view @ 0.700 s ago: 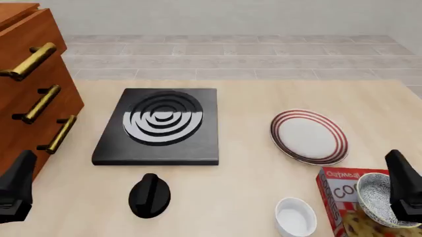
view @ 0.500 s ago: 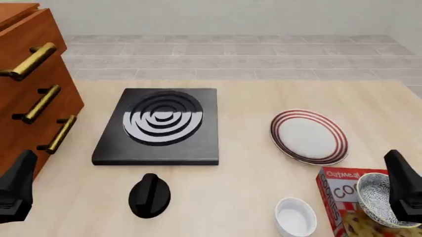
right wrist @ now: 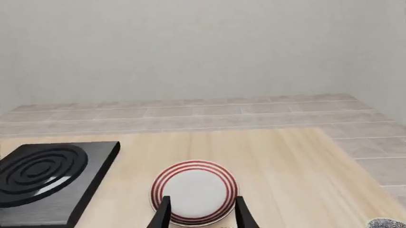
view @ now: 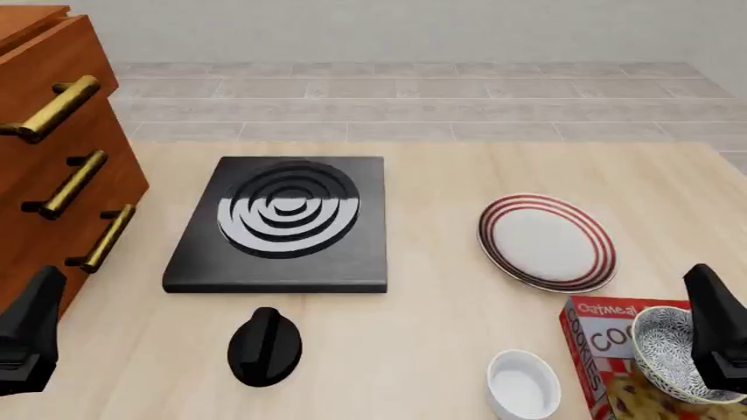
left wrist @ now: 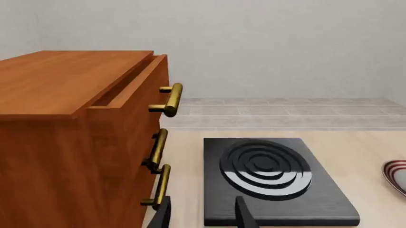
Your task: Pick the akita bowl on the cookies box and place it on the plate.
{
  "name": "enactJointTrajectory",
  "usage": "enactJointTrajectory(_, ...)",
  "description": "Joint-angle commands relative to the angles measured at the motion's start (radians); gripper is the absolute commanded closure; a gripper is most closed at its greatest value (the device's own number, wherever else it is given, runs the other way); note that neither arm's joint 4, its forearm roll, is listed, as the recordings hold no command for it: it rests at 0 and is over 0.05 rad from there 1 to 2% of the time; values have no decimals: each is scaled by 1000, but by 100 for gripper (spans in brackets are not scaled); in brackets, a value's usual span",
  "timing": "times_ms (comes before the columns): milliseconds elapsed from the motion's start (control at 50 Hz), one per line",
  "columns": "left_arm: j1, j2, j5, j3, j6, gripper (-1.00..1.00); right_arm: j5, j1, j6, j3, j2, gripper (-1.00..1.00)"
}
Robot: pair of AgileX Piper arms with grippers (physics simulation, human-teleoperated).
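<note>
Wooden drawer cabinet [view: 52, 149] sits at 9 o'clock on the tabletop [view: 443, 175], with the left gripper [left wrist: 201, 216] parked low beside it, jaws spread with nothing between them. The black stove [view: 286, 223] is around 11 o'clock of centre, the plate [view: 547, 241] at 3 o'clock. Down at 4–5 o'clock, the akita bowl [view: 667, 350] rests on the cookies box [view: 601, 346], the right gripper [right wrist: 199, 211] touching or just beside it, jaws apart and empty.

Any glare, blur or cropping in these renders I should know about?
Front view: sharp; white sheen across the stove burner; cookies box and akita bowl cut by the frame edge. Left wrist view: same sheen, no blur. Right wrist view: flat, even light; plate crisp.
</note>
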Motion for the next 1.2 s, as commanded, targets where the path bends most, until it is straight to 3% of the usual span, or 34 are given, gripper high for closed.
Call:
enactJointTrajectory(20,0,0,0,0,0,-100,7,-8,38,1,0,-100)
enactJointTrajectory(40,0,0,0,0,0,-100,111,-85,46,-320,275,-100)
enactJointTrajectory(60,0,0,0,0,0,-100,123,-106,38,-416,403,-100)
enactJointTrajectory(80,0,0,0,0,0,-100,122,-106,38,-417,405,-100)
enactJointTrajectory(100,0,0,0,0,0,-100,156,-37,40,-469,384,-100)
enactJointTrajectory(120,0,0,0,0,0,-100,256,-63,29,-597,421,-100)
enactJointTrajectory(260,0,0,0,0,0,-100,344,-107,-28,-721,477,-100)
enactJointTrajectory(440,0,0,0,0,0,-100,587,-72,38,-959,563,-100)
enactJointTrajectory(600,0,0,0,0,0,-100,699,-57,65,-1030,571,-100)
enactJointTrajectory(680,0,0,0,0,0,-100,782,-51,9,-1064,576,-100)
enactJointTrajectory(760,0,0,0,0,0,-100,858,-28,-3,-1087,575,-100)
enactJointTrajectory(860,0,0,0,0,0,-100,902,-76,-42,-1117,575,-100)
enactJointTrajectory(940,0,0,0,0,0,-100,941,-65,-44,-1126,572,-100)
enactJointTrajectory(980,0,0,0,0,0,-100,948,-80,-112,-1123,567,-100)
enactJointTrajectory(1200,0,0,0,0,0,-100,987,-119,-99,-1097,567,-100)
